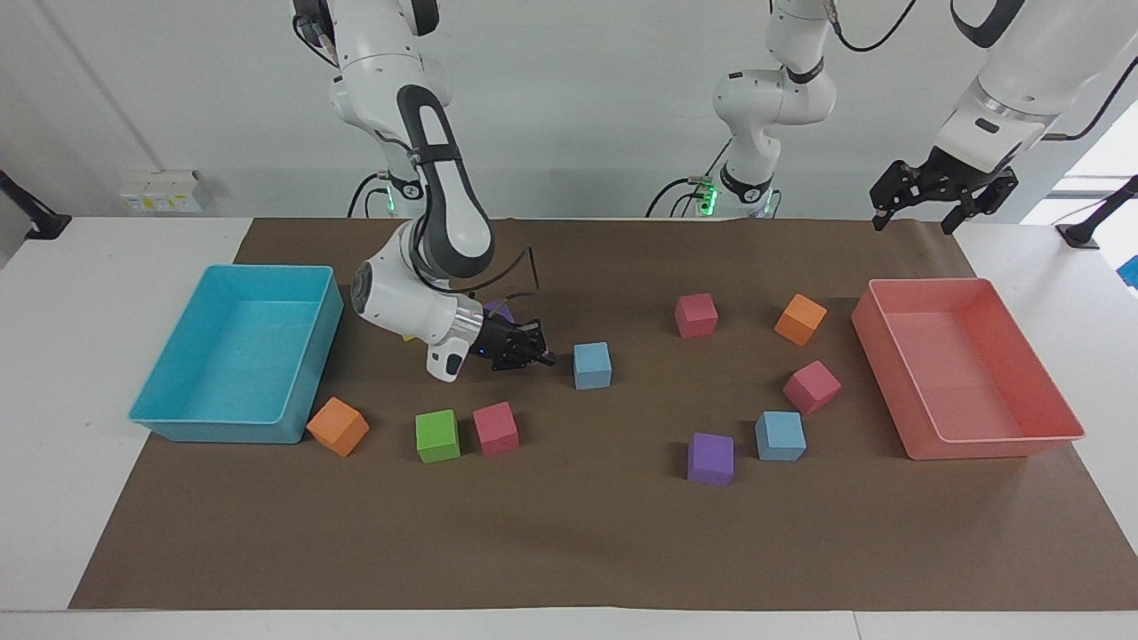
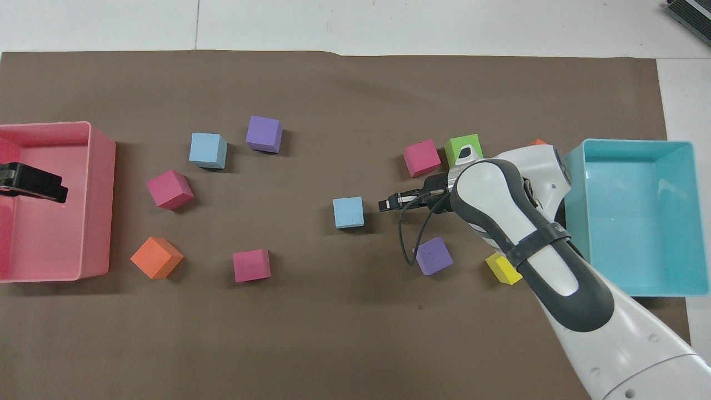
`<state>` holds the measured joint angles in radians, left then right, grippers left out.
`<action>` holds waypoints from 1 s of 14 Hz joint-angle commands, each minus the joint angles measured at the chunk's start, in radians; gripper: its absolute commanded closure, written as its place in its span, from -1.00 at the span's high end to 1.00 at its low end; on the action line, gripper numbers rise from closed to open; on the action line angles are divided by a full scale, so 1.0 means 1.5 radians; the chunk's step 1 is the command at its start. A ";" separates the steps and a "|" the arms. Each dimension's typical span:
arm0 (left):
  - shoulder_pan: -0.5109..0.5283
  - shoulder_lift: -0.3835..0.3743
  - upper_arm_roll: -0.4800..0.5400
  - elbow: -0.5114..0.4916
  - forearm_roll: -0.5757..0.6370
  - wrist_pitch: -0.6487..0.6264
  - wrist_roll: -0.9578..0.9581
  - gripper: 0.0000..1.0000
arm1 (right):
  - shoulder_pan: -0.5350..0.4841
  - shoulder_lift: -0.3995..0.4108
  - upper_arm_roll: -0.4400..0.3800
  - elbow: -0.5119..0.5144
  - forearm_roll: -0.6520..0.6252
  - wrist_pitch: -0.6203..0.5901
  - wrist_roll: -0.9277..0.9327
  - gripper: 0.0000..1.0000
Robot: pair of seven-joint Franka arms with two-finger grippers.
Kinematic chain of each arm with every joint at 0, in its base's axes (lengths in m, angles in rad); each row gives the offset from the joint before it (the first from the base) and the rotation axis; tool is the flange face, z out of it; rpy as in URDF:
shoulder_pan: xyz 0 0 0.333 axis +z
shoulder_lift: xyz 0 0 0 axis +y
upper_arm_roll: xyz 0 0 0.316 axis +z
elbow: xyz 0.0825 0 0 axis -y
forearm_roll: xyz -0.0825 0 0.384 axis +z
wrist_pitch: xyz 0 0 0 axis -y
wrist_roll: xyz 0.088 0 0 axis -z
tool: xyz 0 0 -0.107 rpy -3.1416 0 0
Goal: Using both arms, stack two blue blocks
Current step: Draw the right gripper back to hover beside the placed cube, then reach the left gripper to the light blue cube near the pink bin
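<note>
One blue block point(image 1: 591, 365) point(image 2: 348, 212) sits near the middle of the brown mat. My right gripper point(image 1: 540, 352) point(image 2: 385, 204) is low over the mat, turned level and open. It points at this block from the right arm's end, with a small gap between them. The second blue block point(image 1: 781, 435) point(image 2: 208, 150) sits toward the left arm's end, beside a purple cube point(image 1: 711, 458). My left gripper point(image 1: 942, 197) point(image 2: 34, 183) waits open, raised over the pink tray point(image 1: 987, 444).
A turquoise tray point(image 1: 222, 431) stands at the right arm's end. Purple point(image 2: 433, 255) and yellow point(image 2: 502, 269) cubes lie by the right arm. Green point(image 1: 436, 436), pink point(image 1: 495, 428) and orange point(image 1: 338, 426) cubes lie farther out. Pink point(image 1: 811, 386) and orange point(image 1: 800, 319) cubes lie near the pink tray.
</note>
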<state>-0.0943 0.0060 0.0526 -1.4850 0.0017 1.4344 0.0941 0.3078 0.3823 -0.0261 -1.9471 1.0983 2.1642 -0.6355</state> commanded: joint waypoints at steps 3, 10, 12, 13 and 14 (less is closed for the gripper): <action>0.012 -0.018 -0.003 -0.017 -0.005 -0.055 -0.004 1.00 | -0.021 0.016 0.007 -0.016 0.066 0.002 -0.071 -1.00; 0.011 0.002 -0.003 -0.043 -0.004 0.110 -0.003 1.00 | -0.013 0.019 0.007 -0.036 0.133 0.004 -0.082 -1.00; 0.003 0.035 -0.003 -0.043 -0.004 0.169 -0.003 1.00 | -0.010 0.016 0.007 -0.045 0.134 0.007 -0.079 -1.00; 0.002 0.049 -0.003 -0.046 -0.004 0.195 -0.002 1.00 | -0.008 0.015 0.007 -0.047 0.134 0.008 -0.078 -1.00; 0.001 0.058 -0.003 -0.049 -0.004 0.215 -0.003 1.00 | -0.008 0.015 0.007 -0.049 0.134 0.009 -0.078 -1.00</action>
<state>-0.0870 0.0678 0.0451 -1.5462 0.0017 1.6947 0.0937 0.2958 0.4174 -0.0212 -1.9953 1.2636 2.1644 -0.7190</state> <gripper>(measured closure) 0.000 0.991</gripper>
